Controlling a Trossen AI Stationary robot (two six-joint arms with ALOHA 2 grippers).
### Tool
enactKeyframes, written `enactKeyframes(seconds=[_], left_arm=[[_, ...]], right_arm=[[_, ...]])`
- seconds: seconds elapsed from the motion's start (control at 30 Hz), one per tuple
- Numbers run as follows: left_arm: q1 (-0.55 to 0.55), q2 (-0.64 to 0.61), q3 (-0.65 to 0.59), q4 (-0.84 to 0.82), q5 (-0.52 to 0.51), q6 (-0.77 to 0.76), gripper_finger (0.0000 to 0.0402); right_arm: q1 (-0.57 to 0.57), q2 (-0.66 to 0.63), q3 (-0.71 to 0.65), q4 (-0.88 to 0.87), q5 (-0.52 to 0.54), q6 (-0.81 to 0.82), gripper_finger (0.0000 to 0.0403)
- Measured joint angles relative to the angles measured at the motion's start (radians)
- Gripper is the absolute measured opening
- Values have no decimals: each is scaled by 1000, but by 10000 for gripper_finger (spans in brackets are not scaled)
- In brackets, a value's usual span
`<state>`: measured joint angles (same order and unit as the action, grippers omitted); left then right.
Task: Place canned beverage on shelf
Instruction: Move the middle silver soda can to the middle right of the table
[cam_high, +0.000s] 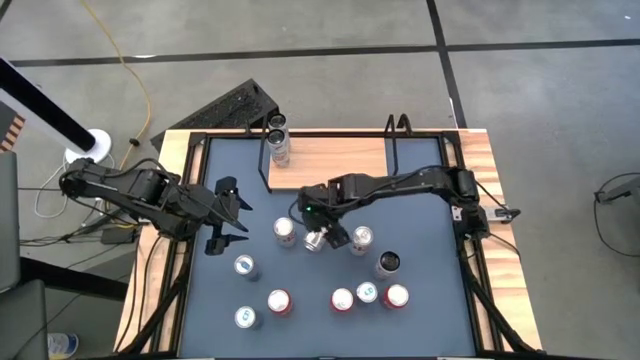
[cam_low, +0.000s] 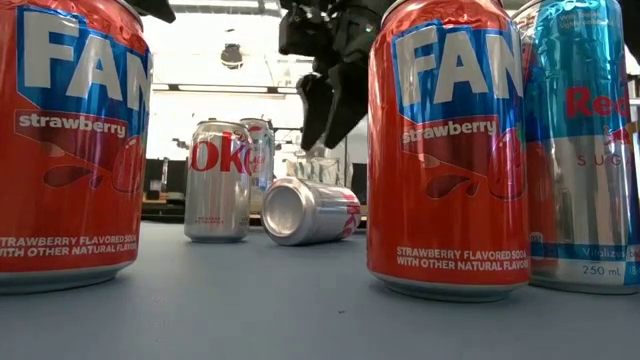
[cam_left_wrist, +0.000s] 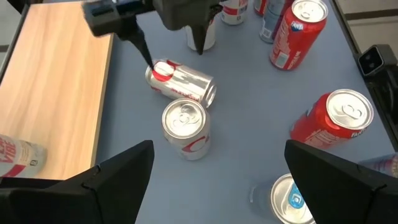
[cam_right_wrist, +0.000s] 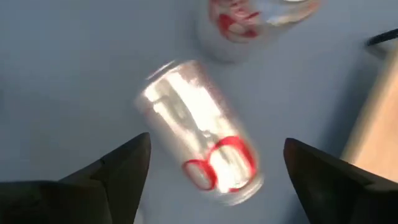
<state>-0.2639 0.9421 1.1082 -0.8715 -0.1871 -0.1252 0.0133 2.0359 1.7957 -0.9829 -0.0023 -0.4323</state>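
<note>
A silver can with red lettering (cam_right_wrist: 199, 158) lies on its side on the blue-grey table top, also seen in the low view (cam_low: 310, 210) and in the high view (cam_high: 318, 240). My right gripper (cam_right_wrist: 217, 143) hangs open just above it, pointing steeply down, one finger to either side and touching nothing (cam_low: 328, 105). An upright silver can (cam_left_wrist: 185, 127) stands close beside the fallen one. The shelf (cam_high: 340, 160), a light-wood board with black rod uprights, stands at the far side with two cans (cam_high: 279, 140) on its left end. My left gripper (cam_high: 238, 215) waits open at the left.
Several upright cans stand on the near half of the table: red ones (cam_high: 279, 301) (cam_high: 342, 299) (cam_high: 397, 296), blue-topped ones (cam_high: 246, 265) (cam_high: 246, 317) and a dark-topped one (cam_high: 388, 262). Another silver can (cam_high: 360, 238) stands right of the fallen can. Most of the shelf board is bare.
</note>
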Motion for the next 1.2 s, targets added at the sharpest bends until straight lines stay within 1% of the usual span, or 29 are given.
enactKeyframes(seconds=[0.2,0.33,0.47,0.57,0.73,0.87,0.93,1.03,1.2], left_arm=[[0,0,0,0,-5,-17,352],[0,0,0,-1,-6,-18,352],[0,0,0,-1,-11,-14,352],[0,0,0,-2,-12,-11,352],[0,0,0,-7,-12,-10,352],[0,0,0,-7,-31,-9,352],[0,0,0,-7,-37,-9,352],[0,0,0,-7,-37,-9,352],[0,0,0,-6,-37,-9,352]], right_arm=[[-2,0,2,1,10,-141,330],[-17,18,2,10,7,-175,327],[-25,66,2,19,9,-221,327],[-21,106,2,13,31,-251,327],[-27,141,2,8,33,-263,327],[-31,148,1,42,49,-275,323],[-34,147,2,65,64,-272,313],[-35,147,2,65,85,-255,284],[-40,157,4,54,85,-224,213]])
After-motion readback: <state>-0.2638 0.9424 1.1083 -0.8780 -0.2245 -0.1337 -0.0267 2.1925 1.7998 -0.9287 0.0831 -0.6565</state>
